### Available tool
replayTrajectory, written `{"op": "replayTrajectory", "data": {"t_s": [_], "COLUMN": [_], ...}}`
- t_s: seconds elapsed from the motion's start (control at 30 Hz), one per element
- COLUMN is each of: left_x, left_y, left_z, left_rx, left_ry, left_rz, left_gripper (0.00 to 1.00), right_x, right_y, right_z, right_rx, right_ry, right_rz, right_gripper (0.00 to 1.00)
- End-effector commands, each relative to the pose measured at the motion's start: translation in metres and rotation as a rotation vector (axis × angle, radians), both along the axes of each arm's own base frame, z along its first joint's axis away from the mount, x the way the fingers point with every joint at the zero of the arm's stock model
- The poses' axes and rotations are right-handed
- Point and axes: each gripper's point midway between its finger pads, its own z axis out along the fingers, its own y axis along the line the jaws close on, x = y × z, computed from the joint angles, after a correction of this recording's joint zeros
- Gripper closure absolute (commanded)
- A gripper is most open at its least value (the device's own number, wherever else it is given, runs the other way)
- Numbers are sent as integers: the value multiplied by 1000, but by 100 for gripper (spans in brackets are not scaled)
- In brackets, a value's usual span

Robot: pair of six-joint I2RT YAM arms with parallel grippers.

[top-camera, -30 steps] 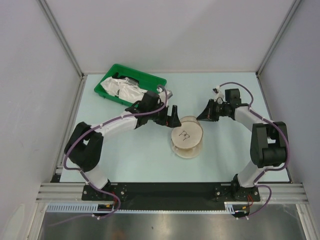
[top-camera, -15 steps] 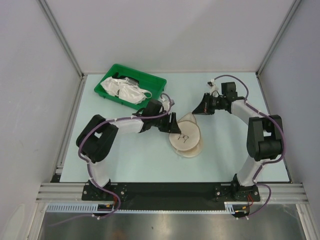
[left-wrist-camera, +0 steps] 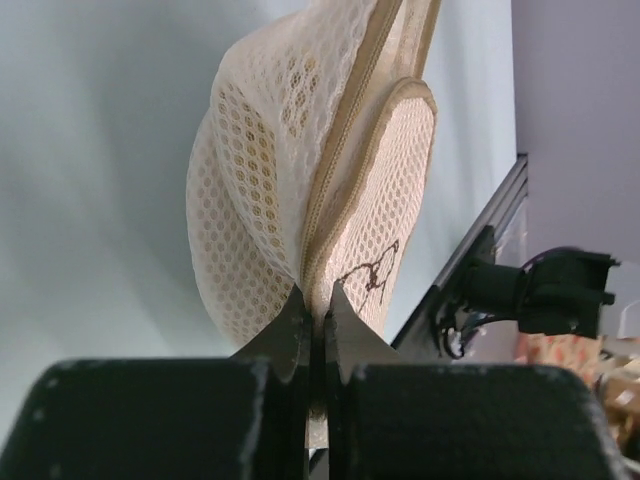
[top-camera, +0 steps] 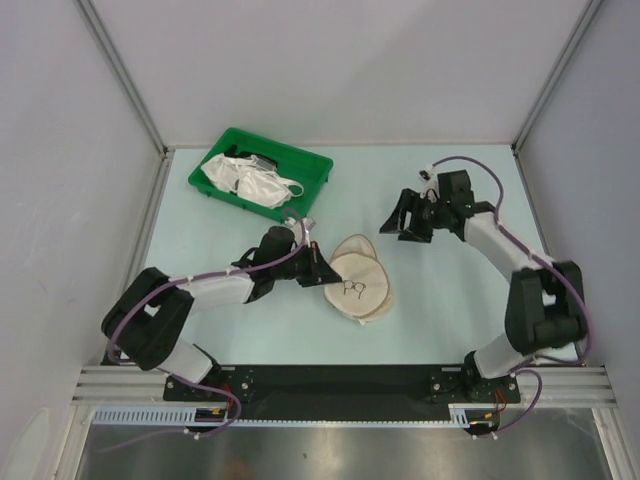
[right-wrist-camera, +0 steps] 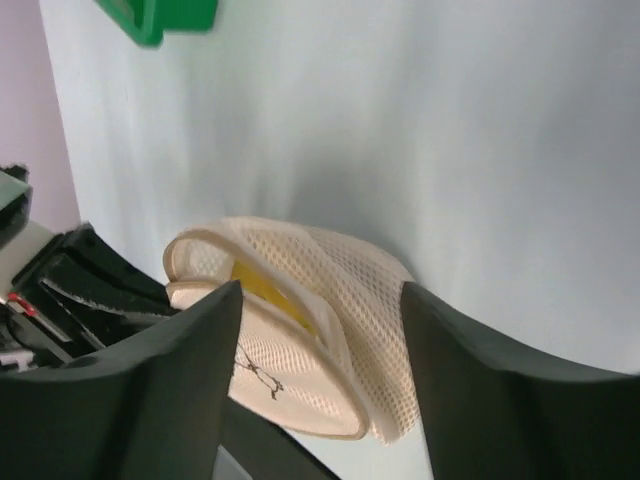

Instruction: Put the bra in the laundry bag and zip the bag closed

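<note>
The laundry bag, a round beige mesh case, lies at the middle of the table, its two halves partly apart and the dark bra drawing facing up. In the right wrist view a strip of the yellow bra shows in the gap between the halves of the laundry bag. My left gripper is shut on the zip rim at the bag's left edge. The left wrist view shows its jaws pinching that rim, below the laundry bag. My right gripper hangs open up and to the right of the bag, not touching it.
A green tray holding shiny white bras stands at the back left; its corner shows in the right wrist view. Grey walls and metal posts bound the table on three sides. A black rail carries the arm bases at the near edge.
The left gripper closed on the bag's rim. The right gripper opened, let go of the bag and backed off. The bag now lies flatter.
</note>
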Motion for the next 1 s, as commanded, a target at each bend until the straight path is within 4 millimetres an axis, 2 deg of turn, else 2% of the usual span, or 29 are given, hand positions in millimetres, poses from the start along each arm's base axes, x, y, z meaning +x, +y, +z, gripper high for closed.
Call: {"op": "replayTrajectory", "data": {"t_s": [0.0, 0.03, 0.07, 0.1, 0.13, 0.17, 0.2, 0.23, 0.3, 0.37, 0.4, 0.43, 0.63, 0.67, 0.7, 0.77, 0.97], "left_x": [5, 4, 4, 3, 2, 2, 1, 0, 2, 3, 3, 3, -2, -2, -2, -3, -6], "left_y": [3, 7, 9, 11, 15, 16, 18, 19, 21, 21, 21, 19, 13, 12, 13, 12, 9], "left_z": [35, 40, 41, 42, 47, 50, 52, 53, 64, 71, 74, 77, 78, 78, 77, 78, 80], "left_rx": [-134, -172, -190, -203, -253, -283, -307, -337, -387, -417, -431, -437, -449, -446, -442, -443, -444], "left_ry": [46, 74, 91, 110, 139, 150, 163, 192, 206, 212, 220, 221, 253, 252, 254, 254, 257], "left_rz": [182, 231, 258, 288, 333, 352, 372, 398, 430, 445, 449, 448, 447, 443, 449, 449, 424], "left_gripper": [100, 100, 100, 100, 100, 100, 100, 100, 100, 100, 100, 100, 100, 100, 100, 100, 100], "right_x": [-31, -43, -58, -72, -86, -105, -117, -129, -156, -170, -178, -178, -181, -180, -182, -178, -171], "right_y": [-37, -39, -41, -39, -27, -18, -12, 5, 20, 41, 45, 50, 75, 79, 84, 86, 86], "right_z": [32, 34, 24, 40, 40, 29, 41, 45, 40, 48, 35, 47, 45, 39, 45, 39, 33], "right_rx": [-94, -95, -94, -61, -40, -6, 48, 100, 231, 353, 390, 454, 556, 548, 575, 570, 582], "right_ry": [-61, -67, -36, -83, -82, -31, -51, -60, 18, 14, 75, 39, 49, 63, 52, 62, 60], "right_rz": [-268, -285, -314, -317, -284, -271, -270, -224, -237, -204, -236, -235, -260, -266, -251, -289, -340], "right_gripper": [25, 22, 21, 17, 16, 15, 14, 14, 14, 14, 15, 16, 22, 22, 24, 25, 42]}}
